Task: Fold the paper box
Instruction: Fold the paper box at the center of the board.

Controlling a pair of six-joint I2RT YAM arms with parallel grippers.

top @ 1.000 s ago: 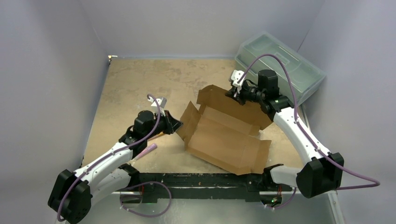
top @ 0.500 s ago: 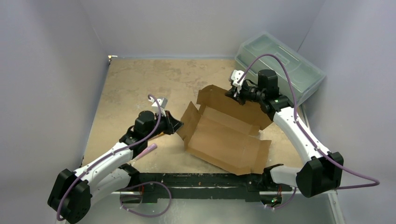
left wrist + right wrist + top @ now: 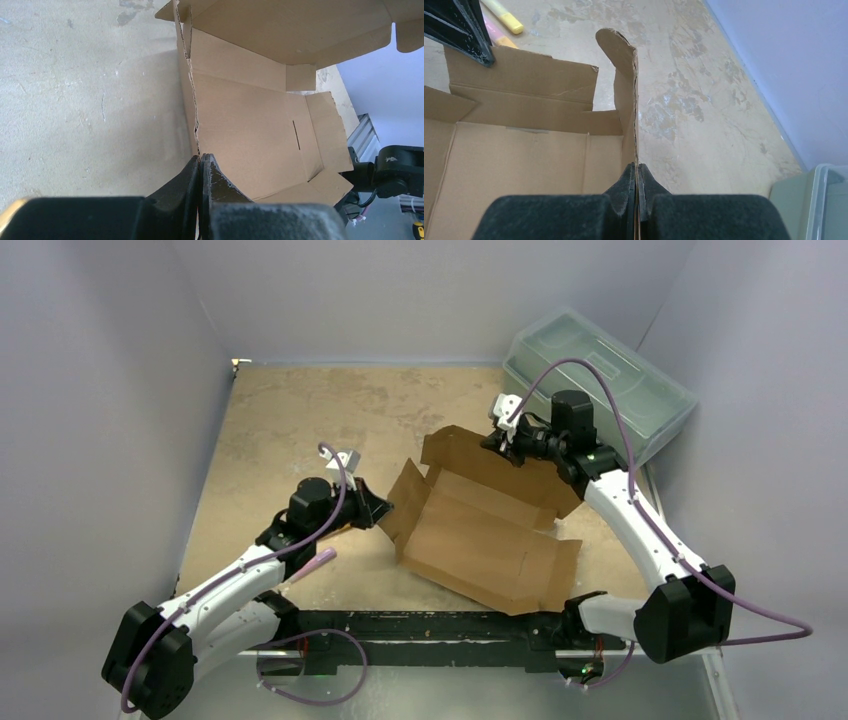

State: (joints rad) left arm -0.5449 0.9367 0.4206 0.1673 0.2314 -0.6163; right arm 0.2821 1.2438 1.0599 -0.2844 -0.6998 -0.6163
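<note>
The paper box (image 3: pixel 480 530) is a brown corrugated die-cut sheet, half raised, lying in the middle of the table. My left gripper (image 3: pixel 380 508) is shut on the edge of its upright left side flap (image 3: pixel 192 100), whose corrugated rim runs straight into the jaws of the left gripper (image 3: pixel 199 159). My right gripper (image 3: pixel 497 440) is shut on the rim of the raised back wall (image 3: pixel 629 95); the cardboard edge passes between the pads of the right gripper (image 3: pixel 637 167). The box floor (image 3: pixel 250 130) with a slot lies flat between both arms.
A translucent grey-green plastic toolbox (image 3: pixel 600 380) stands at the back right, just behind the right arm. A yellow marker (image 3: pixel 504 15) and a pink one lie on the table by the left arm. Grey walls enclose the table on three sides.
The right gripper has stayed put on the back wall. The left arm and the box floor have stayed put.
</note>
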